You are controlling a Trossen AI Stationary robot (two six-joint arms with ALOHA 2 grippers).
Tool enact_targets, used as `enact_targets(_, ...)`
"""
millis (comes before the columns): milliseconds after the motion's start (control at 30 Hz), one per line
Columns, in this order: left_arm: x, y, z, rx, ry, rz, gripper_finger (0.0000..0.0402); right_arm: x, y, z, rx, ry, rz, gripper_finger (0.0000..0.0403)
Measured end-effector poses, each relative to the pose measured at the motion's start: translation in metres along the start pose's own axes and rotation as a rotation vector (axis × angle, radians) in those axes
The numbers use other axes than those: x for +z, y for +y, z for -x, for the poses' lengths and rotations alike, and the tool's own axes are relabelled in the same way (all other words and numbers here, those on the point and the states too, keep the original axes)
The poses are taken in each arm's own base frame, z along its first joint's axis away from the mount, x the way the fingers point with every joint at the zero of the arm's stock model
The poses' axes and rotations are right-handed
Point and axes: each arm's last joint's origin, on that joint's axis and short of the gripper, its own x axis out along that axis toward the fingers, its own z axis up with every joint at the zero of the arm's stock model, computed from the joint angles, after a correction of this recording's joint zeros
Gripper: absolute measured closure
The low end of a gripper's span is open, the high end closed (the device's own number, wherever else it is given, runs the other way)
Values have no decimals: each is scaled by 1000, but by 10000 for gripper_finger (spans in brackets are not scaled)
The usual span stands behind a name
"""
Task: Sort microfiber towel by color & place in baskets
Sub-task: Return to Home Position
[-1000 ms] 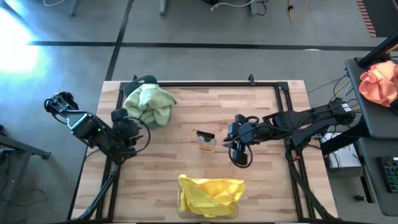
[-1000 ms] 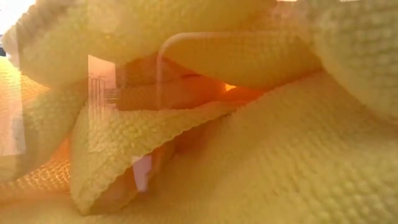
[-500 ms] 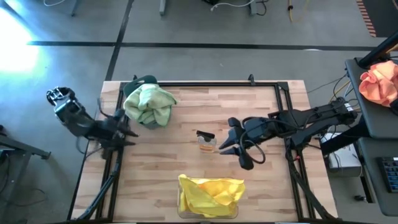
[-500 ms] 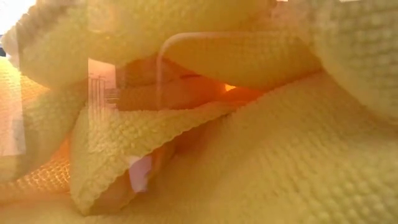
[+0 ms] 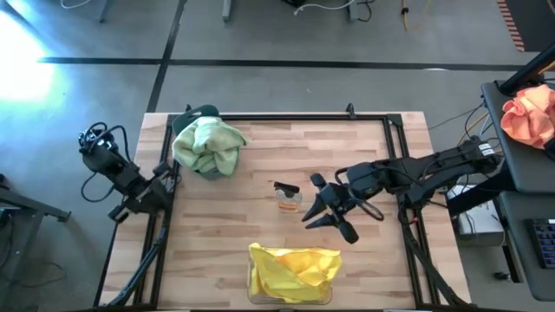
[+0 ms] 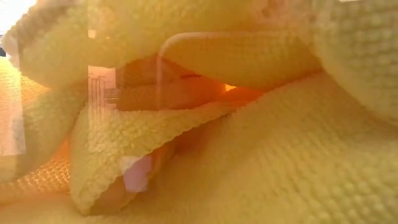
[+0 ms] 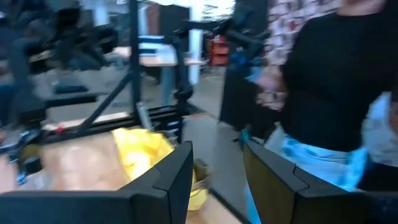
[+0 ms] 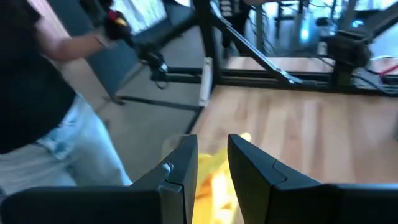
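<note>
left gripper (image 7: 217,149), right gripper (image 8: 211,142) seemingly ajar

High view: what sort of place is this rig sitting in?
Probably a robotics lab or workshop: grey concrete floor with dark taped lines, a wood-slab table in a black metal frame, the dark left arm and right arm mounted at its sides, loose cables on the floor.

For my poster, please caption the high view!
Green towels in the teal basket, yellow towels in the clear basket; right end effector open above the table, left end effector open beside it.
</note>
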Motion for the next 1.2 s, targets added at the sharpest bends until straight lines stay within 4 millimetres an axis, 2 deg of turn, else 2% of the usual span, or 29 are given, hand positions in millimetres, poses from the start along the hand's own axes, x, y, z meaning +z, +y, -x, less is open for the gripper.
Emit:
enact_targets(200,-2,0,7,-37,-29,-3,274,-24,-1,3,89,-157,-20,321)
enact_targets(333,-6,0,7,-46,-33,2,274,-48,-2,12,139,-286,-10,321)
enact_targets(467,-11,0,7,-77,-113,-18,274,-68,-2,22,159,-384,-6,321)
enact_targets(800,-37,1,1,-97,-187,-36,274,-89,-2,36,170,-433,8,321)
enact_targets(1200,-36,2,0,-81,-217,-44,274,-124,0,64,205,-589,45,321)
